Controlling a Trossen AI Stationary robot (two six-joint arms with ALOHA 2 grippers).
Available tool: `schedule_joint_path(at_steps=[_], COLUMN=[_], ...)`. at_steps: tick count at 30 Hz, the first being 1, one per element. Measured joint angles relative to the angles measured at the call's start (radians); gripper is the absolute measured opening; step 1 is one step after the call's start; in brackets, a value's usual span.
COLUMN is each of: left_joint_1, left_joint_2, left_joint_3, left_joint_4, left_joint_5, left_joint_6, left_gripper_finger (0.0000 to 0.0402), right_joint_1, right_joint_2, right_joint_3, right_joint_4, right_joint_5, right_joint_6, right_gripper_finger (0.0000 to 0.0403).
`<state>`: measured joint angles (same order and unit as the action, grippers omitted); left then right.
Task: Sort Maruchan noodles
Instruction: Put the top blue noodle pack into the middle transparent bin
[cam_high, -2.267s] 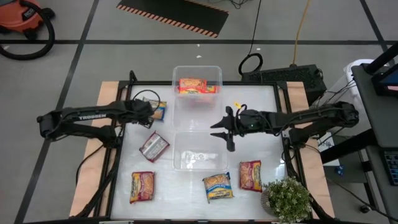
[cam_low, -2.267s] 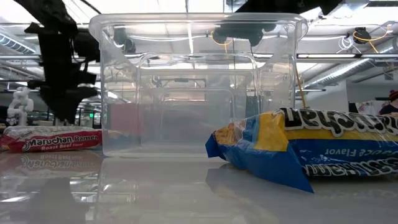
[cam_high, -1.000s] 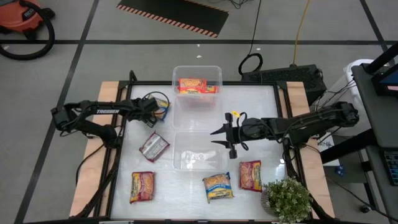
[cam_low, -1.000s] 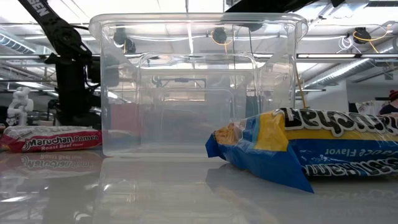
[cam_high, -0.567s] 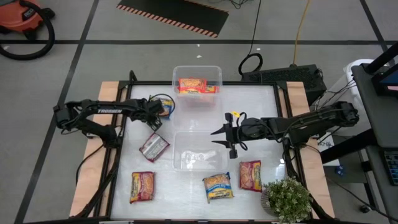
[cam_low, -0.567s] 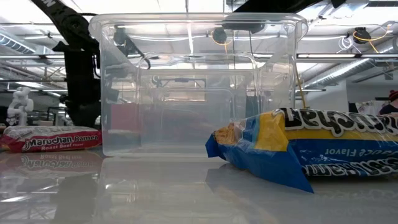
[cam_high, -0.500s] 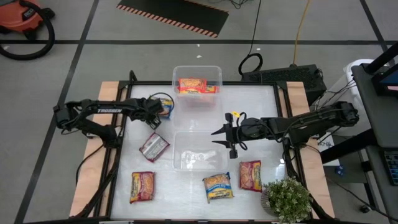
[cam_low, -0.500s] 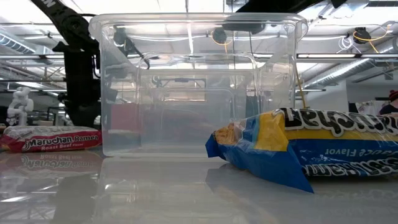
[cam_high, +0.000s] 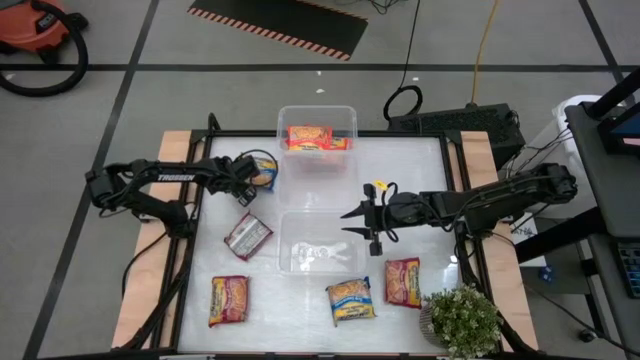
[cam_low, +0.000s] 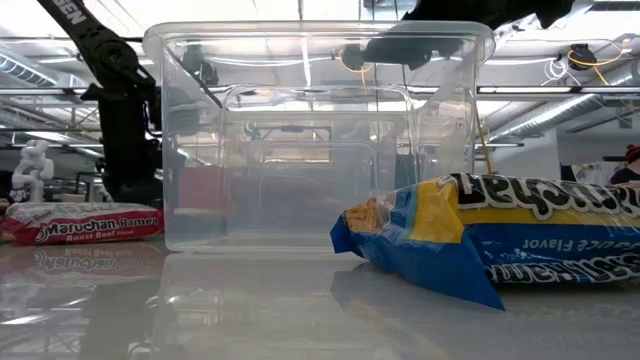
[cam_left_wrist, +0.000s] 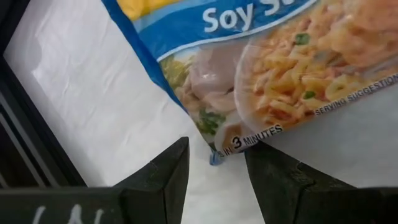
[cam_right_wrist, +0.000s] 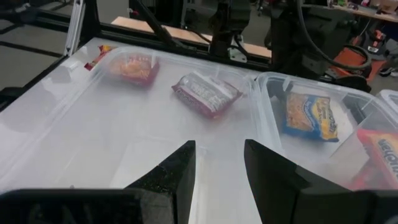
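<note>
A blue-yellow Maruchan packet (cam_high: 262, 172) lies flat near the table's far left. My left gripper (cam_left_wrist: 214, 177) is open low over it, and the packet's corner (cam_left_wrist: 216, 155) lies between the fingers. My right gripper (cam_high: 356, 217) is open and holds nothing; it hovers over the right rim of the near clear bin (cam_high: 320, 245). An orange-red packet (cam_high: 310, 138) lies in the far bin (cam_high: 345, 115). On the table lie a silver-red packet (cam_high: 246, 236), an orange packet (cam_high: 229, 299), another blue-yellow one (cam_high: 351, 299) and a red one (cam_high: 403, 281).
A potted plant (cam_high: 462, 320) stands at the near right corner. The three clear bins sit one behind the other along the table's middle. In the low view the near bin (cam_low: 315, 140) and the blue-yellow packet (cam_low: 480, 240) fill the foreground.
My left gripper has come down and turned at the blue-yellow packet on the far left, and that packet has shifted a little toward the bins. My right arm has moved slightly.
</note>
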<state>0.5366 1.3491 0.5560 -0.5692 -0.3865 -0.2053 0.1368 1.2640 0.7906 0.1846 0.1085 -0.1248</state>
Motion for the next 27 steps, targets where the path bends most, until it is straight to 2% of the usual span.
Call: schedule_joint_path(at_steps=[12, 15, 21, 27], left_joint_1=[0.024, 0.024, 0.024, 0.015], left_joint_2=[0.098, 0.1, 0.087, 0.069], left_joint_3=[0.007, 0.006, 0.002, 0.014], left_joint_4=[0.054, 0.06, 0.067, 0.043], left_joint_5=[-0.019, -0.015, 0.017, 0.004], left_joint_6=[0.062, 0.065, 0.066, 0.053], left_gripper_finger=[0.0154, 0.0119, 0.0015, 0.0004], right_joint_1=[0.0, 0.0, 0.0, 0.0], right_joint_2=[0.0, 0.0, 0.0, 0.0], right_joint_3=[0.0, 0.0, 0.0, 0.0], right_joint_4=[0.028, 0.029, 0.03, 0.034], right_joint_5=[0.0, 0.0, 0.0, 0.0], right_joint_6=[-0.026, -0.03, -0.047, -0.065], right_gripper_finger=[0.0132, 0.0132, 0.0132, 0.0132])
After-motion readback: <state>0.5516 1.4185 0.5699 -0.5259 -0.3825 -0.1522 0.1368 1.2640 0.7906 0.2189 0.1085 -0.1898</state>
